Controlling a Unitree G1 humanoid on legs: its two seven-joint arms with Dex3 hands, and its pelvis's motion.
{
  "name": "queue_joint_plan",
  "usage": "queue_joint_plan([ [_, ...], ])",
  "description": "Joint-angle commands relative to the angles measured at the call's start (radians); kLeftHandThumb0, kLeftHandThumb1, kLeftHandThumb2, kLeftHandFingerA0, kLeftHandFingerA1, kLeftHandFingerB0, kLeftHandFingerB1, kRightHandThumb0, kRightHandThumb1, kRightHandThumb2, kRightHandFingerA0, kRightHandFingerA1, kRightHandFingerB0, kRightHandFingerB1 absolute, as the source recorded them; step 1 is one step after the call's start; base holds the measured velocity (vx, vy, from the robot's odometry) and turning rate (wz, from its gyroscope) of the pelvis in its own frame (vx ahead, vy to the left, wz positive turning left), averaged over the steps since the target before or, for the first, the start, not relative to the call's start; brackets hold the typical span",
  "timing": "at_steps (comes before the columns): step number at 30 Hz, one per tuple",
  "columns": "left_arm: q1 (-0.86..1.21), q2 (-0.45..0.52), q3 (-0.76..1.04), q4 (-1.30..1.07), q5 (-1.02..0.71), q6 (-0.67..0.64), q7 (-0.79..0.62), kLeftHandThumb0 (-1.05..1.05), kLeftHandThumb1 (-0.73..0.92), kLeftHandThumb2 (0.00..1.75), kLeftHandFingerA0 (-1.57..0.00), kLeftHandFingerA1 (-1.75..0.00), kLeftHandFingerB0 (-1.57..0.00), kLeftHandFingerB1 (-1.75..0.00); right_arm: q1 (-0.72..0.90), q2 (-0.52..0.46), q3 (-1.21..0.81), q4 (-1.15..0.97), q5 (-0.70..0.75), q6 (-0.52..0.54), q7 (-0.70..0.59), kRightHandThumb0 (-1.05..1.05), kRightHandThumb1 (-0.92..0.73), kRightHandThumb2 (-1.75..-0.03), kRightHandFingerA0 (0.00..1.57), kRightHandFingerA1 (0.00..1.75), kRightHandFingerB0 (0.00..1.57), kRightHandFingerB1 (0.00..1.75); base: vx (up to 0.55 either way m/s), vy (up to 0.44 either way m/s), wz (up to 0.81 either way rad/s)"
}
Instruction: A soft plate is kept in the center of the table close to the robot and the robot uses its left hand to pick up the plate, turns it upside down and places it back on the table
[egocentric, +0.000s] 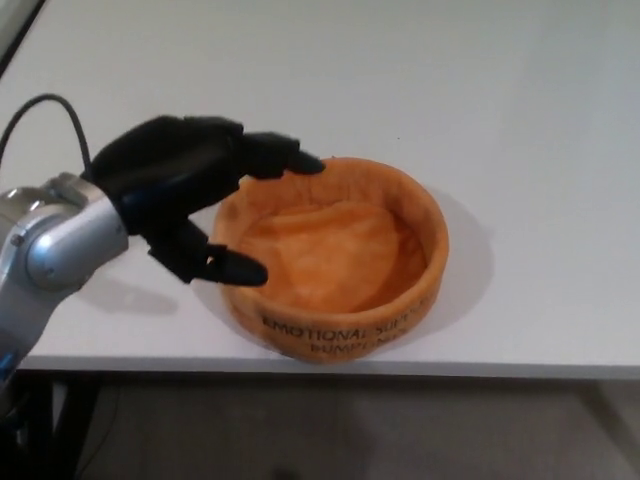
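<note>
**Left hand at the rim of the soft plate**

The soft plate (335, 262) sits upright on the white worktop (520, 120), close to the near edge and about in the middle of the view. It is orange, round and bowl-like, with a raised fabric wall and a crumpled, lighter orange floor inside. Black lettering runs along the outer wall on the near side; only part of it can be read, and the lower line is blurred.

The left hand (185, 190) comes in from the picture's left and is at the plate's left side. Its fingers are spread apart and hold nothing. The upper fingers (280, 158) reach over the far-left part of the rim, and the thumb (228, 266) points toward the near-left part of the outer wall, so that the left wall of the plate lies between them. Whether any fingertip touches the fabric cannot be told.

Behind the hand a silver wrist and forearm (50, 250) lead off to the lower left, and a thin black cable (45, 102) arcs above the wrist. The hand casts a soft shadow on the worktop beneath it.
</note>
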Motion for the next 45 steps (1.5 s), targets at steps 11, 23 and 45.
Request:
queue_joint_plan([
  [11,0.020,0.034,-0.091,0.052,0.216,-0.087,0.043,-0.94,0.54,0.95,-0.32,-0.45,-0.28,-0.42,0.014,0.004,-0.001,-0.003,0.001,0.009,-0.005,-0.79,-0.91,-0.68,0.39,0.43,0.39,0.34,0.00,0.000,0.00],
  [23,-0.217,-0.037,-0.239,0.267,0.442,-0.063,0.164,-0.89,0.54,0.95,-0.34,-0.46,-0.25,-0.41,0.005,-0.010,-0.011,-0.024,0.005,0.011,-0.001,-0.86,-0.79,-0.81,0.40,0.48,0.36,0.39,0.00,0.000,0.00],
  [45,-0.290,-0.053,-0.339,0.360,0.521,-0.131,0.219,-0.92,0.59,0.98,-0.36,-0.49,-0.24,-0.42,-0.014,-0.016,-0.016,-0.032,0.001,0.021,0.001,-0.79,-0.91,-0.68,0.46,0.43,0.40,0.34,0.00,0.000,0.00],
])
